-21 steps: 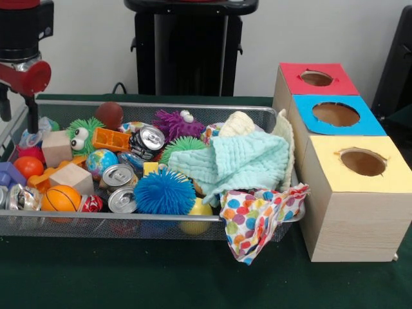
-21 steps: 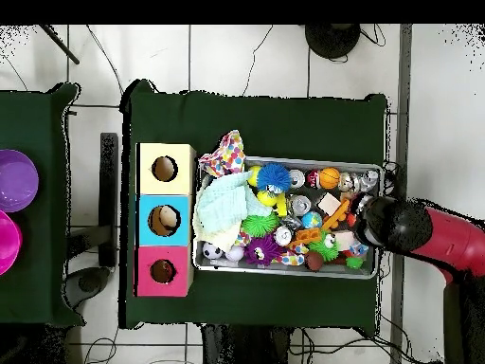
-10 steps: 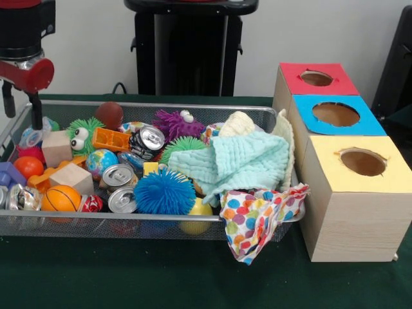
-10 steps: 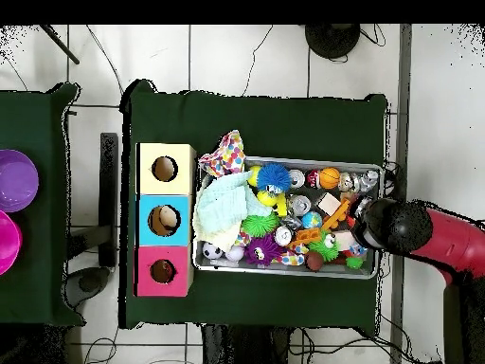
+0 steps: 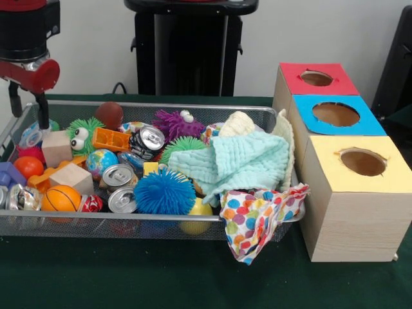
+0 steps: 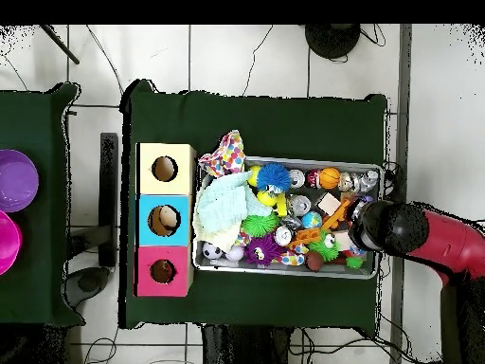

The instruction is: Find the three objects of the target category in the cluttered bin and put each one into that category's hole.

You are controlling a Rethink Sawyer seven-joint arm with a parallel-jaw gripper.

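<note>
A wire bin point(image 5: 161, 226) is set on the table point(image 5: 129, 277), with three boxes point(image 5: 347, 193) lined up just beside its right end in the front view, each with a hole on top. Cans point(image 5: 121, 187) lie near the bin's front middle, with a spiky ball point(image 5: 164, 191) to their right. A folded cloth point(image 5: 248, 161) is piled at the right end, and a second cloth point(image 5: 257, 219) is draped over the front rim below it. Wooden blocks point(image 5: 64, 164) sit toward the left end. The tool point(image 5: 29, 106) is placed above the left end, apparently clear of the contents.
</note>
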